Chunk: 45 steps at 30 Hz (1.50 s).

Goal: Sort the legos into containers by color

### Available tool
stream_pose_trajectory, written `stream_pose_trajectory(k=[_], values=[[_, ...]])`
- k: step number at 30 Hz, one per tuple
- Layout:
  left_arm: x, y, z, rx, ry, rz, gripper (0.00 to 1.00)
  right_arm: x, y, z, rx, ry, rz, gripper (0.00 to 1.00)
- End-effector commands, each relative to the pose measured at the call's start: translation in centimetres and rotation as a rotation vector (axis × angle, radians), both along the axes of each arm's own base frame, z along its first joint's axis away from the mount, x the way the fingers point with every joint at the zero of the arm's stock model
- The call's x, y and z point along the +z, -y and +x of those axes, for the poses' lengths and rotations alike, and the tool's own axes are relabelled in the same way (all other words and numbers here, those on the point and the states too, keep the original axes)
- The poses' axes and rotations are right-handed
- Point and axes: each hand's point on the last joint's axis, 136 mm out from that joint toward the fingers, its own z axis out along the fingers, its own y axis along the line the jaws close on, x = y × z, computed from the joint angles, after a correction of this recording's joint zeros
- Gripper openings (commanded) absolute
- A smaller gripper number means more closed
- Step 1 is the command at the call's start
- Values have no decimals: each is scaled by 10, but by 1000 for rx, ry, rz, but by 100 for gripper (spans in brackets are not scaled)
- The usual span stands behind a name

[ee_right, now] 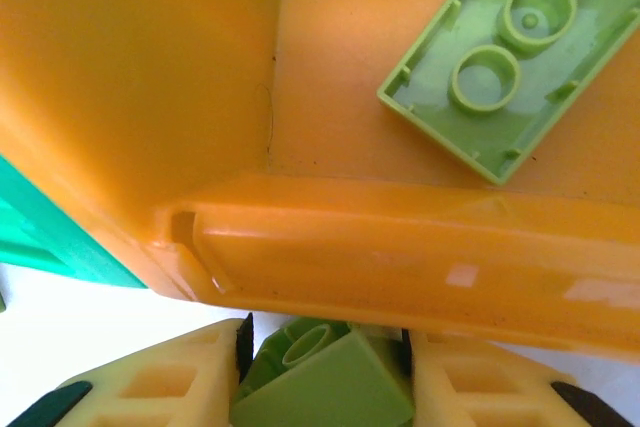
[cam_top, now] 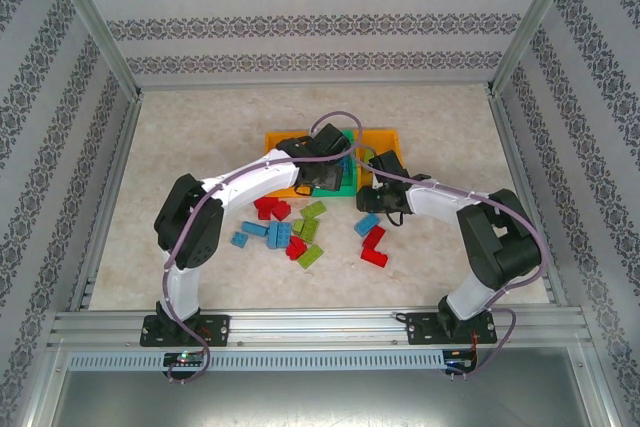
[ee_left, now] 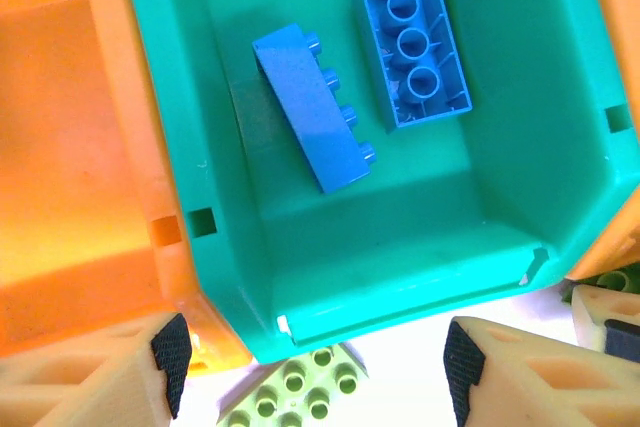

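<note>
Three joined containers stand at mid-table: a green bin (cam_top: 347,185) between a left orange bin (cam_top: 278,142) and a right orange bin (cam_top: 385,137). My left gripper (ee_left: 318,367) hovers open over the green bin's (ee_left: 400,277) near edge. Two blue bricks (ee_left: 318,107) (ee_left: 415,42) lie inside that bin, and a lime brick (ee_left: 295,387) sits on the table below the jaws. My right gripper (ee_right: 325,347) is shut on a lime green brick (ee_right: 330,382) just in front of the right orange bin's rim (ee_right: 380,247). Another lime brick (ee_right: 510,67) lies upside down in that bin.
Loose legos lie scattered in front of the bins: red ones (cam_top: 270,209) (cam_top: 372,247), blue ones (cam_top: 275,235) (cam_top: 367,224) and lime ones (cam_top: 312,212) (cam_top: 310,255). Metal frame posts and patterned walls enclose the table at the back, left and right.
</note>
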Motion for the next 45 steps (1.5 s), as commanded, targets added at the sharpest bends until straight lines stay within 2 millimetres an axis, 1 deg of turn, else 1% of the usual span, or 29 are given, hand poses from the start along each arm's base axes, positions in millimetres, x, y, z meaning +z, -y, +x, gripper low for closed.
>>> stream_pose_trajectory(k=[1,5,8,11,15,18,23,24,26,29,32,34,38,45], values=[[19,1,-1,12,39,-43,69,7,6,-10,-19,-7,-21,33],[20,-2,-3,9,37,-33,69,19,11,-18,-27,-6,-24,34],[23,-5,-5,8,42,-31,69,34,13,-22,-27,6,-17,34],[30,-6,-10,-1,56,-46,69,53,15,-21,-32,39,-2,34],[36,-11,-19,-15,79,-38,70,74,24,-5,-76,77,27,34],[32,-16,-27,-29,77,-30,70,82,31,13,-111,90,48,34],[18,-19,-40,-56,48,-12,72,88,36,46,-140,108,36,35],[15,-20,-42,-57,39,-5,72,85,37,51,-148,100,32,35],[10,-21,-46,-64,27,9,72,83,38,61,-160,93,34,38],[6,-23,-52,-73,24,23,73,74,39,72,-168,70,14,43],[5,-28,-54,-74,30,31,75,68,37,79,-170,48,13,52],[5,-32,-57,-75,35,39,78,68,36,83,-172,45,16,57],[10,-47,-60,-49,59,76,85,74,32,85,-169,59,43,69],[19,-80,-72,23,94,139,95,97,19,76,-129,124,112,77]])
